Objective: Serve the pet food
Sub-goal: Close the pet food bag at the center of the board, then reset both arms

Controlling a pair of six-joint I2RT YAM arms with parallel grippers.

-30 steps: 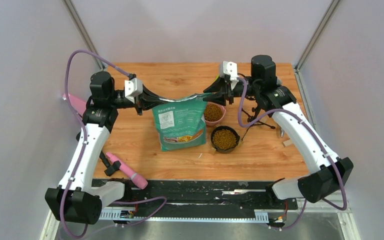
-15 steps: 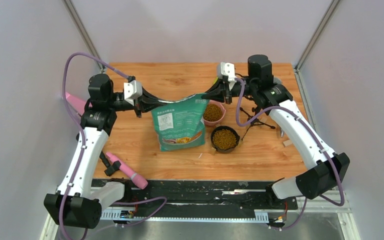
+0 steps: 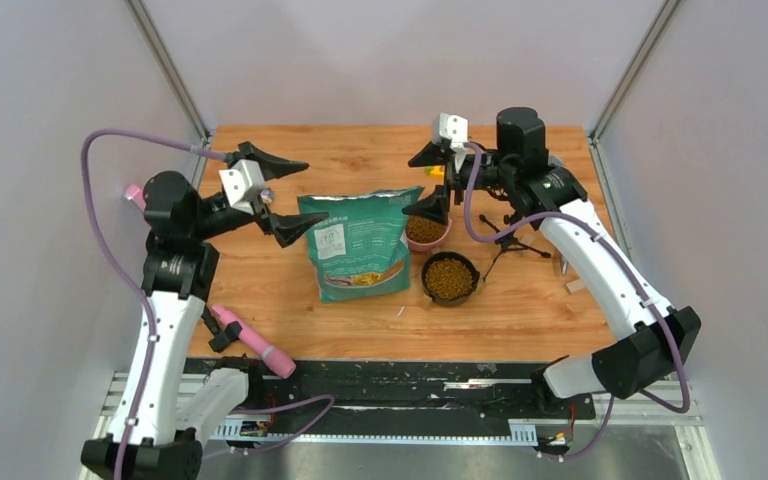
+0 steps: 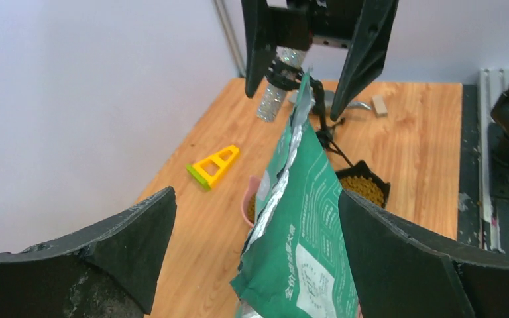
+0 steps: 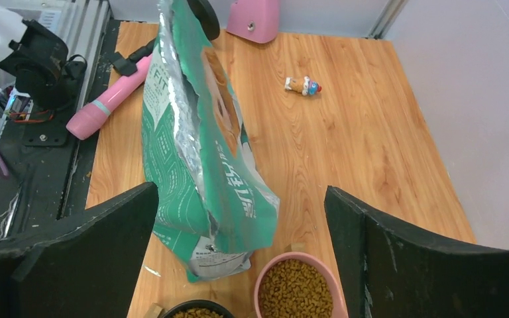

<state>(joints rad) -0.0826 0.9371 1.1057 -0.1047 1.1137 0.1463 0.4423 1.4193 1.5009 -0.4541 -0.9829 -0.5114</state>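
The teal-green and white bag (image 3: 360,245) stands upright on the table with its top pressed shut and nothing holding it. Pet food (image 5: 297,291) fills the pink bowl (image 3: 427,230) just right of the bag. More kibble fills the black bowl (image 3: 450,277) in front of it. My left gripper (image 3: 290,197) hangs open to the left of the bag's top, apart from it. My right gripper (image 3: 422,182) is open above the pink bowl, beside the bag's right top corner. In the left wrist view the bag (image 4: 298,225) rises between my wide jaws without touching them.
A pink handled tool (image 3: 250,340) lies at the front left. A yellow triangular piece (image 4: 213,165) sits behind the bowls. A black tripod stand (image 3: 510,235) and small wooden blocks (image 3: 573,287) are at the right. A small toy figure (image 5: 303,85) lies left of the bag.
Both grippers have let go of the bag's top corners and opened wide. The left arm has risen a little. The bag's top is about as wide as before.
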